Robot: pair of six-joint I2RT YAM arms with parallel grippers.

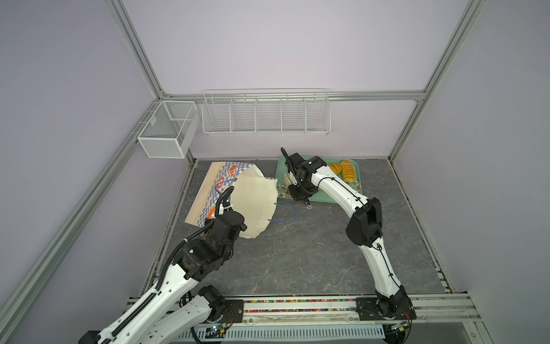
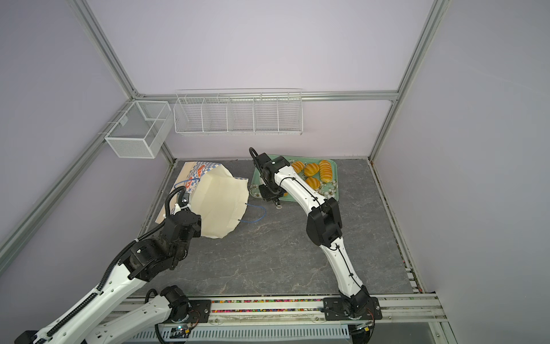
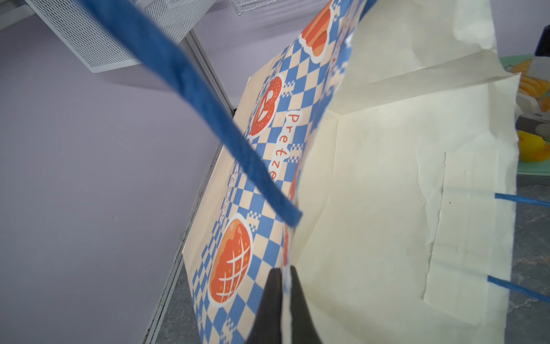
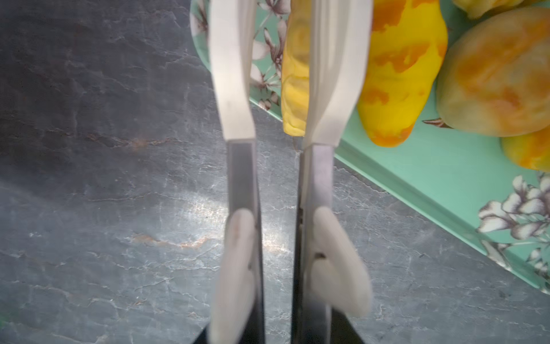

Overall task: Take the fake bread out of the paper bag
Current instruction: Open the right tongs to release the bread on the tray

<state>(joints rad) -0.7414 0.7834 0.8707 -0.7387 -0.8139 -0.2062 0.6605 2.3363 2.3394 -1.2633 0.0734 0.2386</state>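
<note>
Tongs [image 4: 242, 178]: two steel arms with white tips and white grip pads. The arms stand apart, and grey stone shows between them.
Right claw [image 4: 276, 338]: only dark finger edges show, one outside each tong arm, holding the tongs by their handle end.
Fake bread [image 4: 398, 74]: glossy yellow-orange pieces lie on the tray, a long one beside a rounder, paler one.
Bread at the tips [image 4: 294, 89]: a pale yellow piece between the white tips, partly covered by one and clear of the other. Its end reaches over the tray's rim.
Tray [image 4: 416, 166]: mint green with white flowers, resting on the surface.
Surface [image 4: 104, 178]: dark grey veined stone.
</note>
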